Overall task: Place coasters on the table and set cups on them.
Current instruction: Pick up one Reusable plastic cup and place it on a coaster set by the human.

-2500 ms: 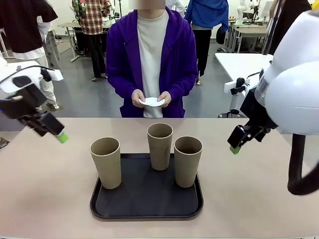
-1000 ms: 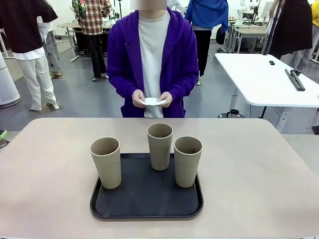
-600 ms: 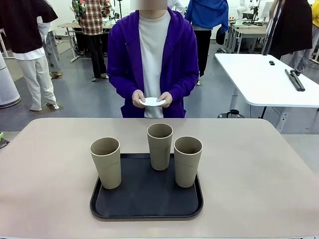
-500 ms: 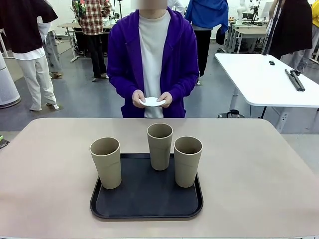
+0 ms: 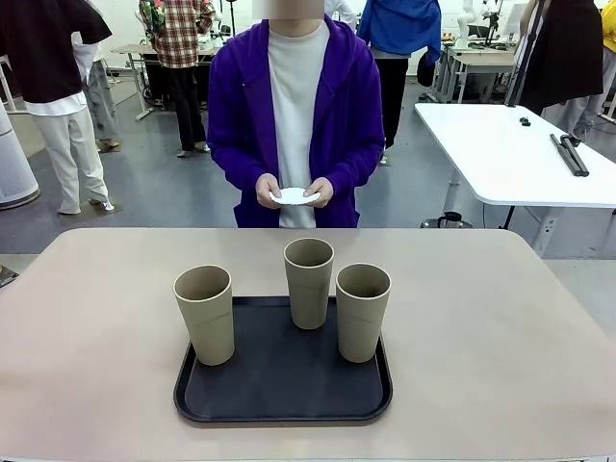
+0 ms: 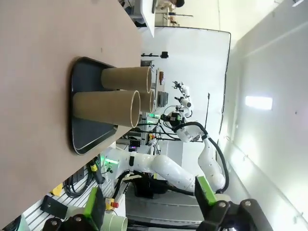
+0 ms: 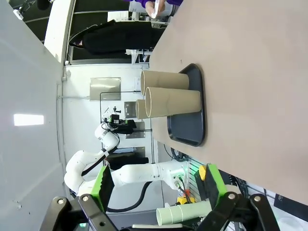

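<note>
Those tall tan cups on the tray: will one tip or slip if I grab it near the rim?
Probably tippy: the cups stand tall, bases narrower than rims. Likely light, since they look empty. Matte finish and widening walls should resist slipping downward.

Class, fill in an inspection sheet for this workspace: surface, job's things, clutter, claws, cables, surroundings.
Surface: beige table carrying a black tray.
Job's things: left cup, middle cup and right cup upright on the tray; white coasters held by the person, none laid yet.
Clutter: nothing seen.
Claws: left claw open, empty; right claw open, empty.
Cables: nothing seen on the table.
Surroundings: person at the far side; white table behind.
</note>
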Available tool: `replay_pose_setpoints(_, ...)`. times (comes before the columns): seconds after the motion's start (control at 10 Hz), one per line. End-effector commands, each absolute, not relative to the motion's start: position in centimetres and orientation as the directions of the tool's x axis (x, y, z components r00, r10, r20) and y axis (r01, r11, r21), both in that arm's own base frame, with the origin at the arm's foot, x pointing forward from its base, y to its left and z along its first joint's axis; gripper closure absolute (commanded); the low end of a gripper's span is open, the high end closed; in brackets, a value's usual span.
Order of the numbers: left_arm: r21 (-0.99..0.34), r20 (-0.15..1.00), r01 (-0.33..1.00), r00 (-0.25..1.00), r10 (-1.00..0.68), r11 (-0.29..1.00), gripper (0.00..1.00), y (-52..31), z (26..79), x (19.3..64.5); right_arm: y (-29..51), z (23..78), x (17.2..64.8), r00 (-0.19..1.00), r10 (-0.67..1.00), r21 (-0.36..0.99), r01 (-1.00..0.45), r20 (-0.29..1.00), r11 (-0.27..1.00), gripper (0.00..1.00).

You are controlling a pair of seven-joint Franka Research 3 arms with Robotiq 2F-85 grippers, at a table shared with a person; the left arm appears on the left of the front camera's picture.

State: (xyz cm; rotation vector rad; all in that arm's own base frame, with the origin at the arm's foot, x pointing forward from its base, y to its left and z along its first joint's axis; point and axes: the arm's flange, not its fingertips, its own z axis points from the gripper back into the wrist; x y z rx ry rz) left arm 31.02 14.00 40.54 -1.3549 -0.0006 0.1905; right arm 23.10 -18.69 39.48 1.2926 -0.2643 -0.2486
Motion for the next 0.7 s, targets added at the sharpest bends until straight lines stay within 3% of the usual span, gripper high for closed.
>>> replay_pose_setpoints(0.0,-0.973,-0.096,-0.119,0.988,0.120,0.196,0.00,13.90,40.67,31.20,-18.64,39.42,23.22,0.944,-0.327,0.966,0.039,0.048,0.254,0.00)
replay_pose_setpoints(0.6,-0.973,-0.096,-0.119,0.988,0.120,0.196,0.00,13.90,40.67,31.20,-18.64,39.42,23.22,0.944,-0.327,0.966,0.039,0.048,0.254,0.00)
